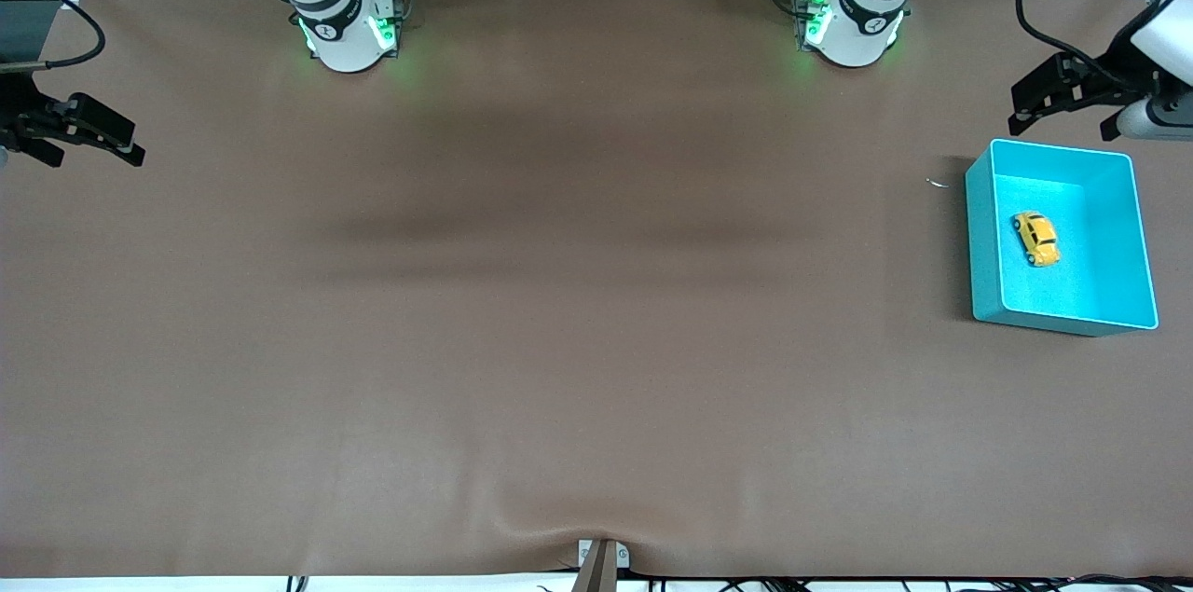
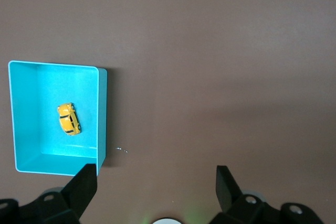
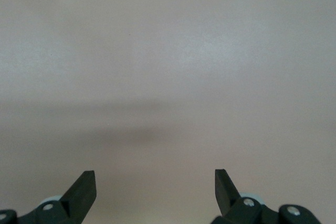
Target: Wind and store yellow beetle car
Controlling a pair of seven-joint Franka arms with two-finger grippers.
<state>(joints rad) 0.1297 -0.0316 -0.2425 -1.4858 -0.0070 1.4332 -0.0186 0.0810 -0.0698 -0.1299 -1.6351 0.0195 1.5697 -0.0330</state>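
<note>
The yellow beetle car (image 1: 1036,238) lies inside the turquoise bin (image 1: 979,228) at the left arm's end of the table; the left wrist view shows the car (image 2: 69,119) on the floor of the bin (image 2: 102,114). My left gripper (image 1: 1025,112) hangs open and empty in the air beside the bin's corner, over bare table; in its own view the left gripper (image 2: 156,182) frames bare mat. My right gripper (image 1: 116,140) is open and empty at the right arm's end of the table, waiting. In its wrist view the right gripper (image 3: 155,187) has only brown mat under it.
A brown mat (image 1: 559,294) covers the table. A tiny pale scrap (image 1: 937,183) lies on the mat beside the bin, also seen as a scrap (image 2: 122,150) in the left wrist view. Both arm bases stand along the table's edge farthest from the front camera.
</note>
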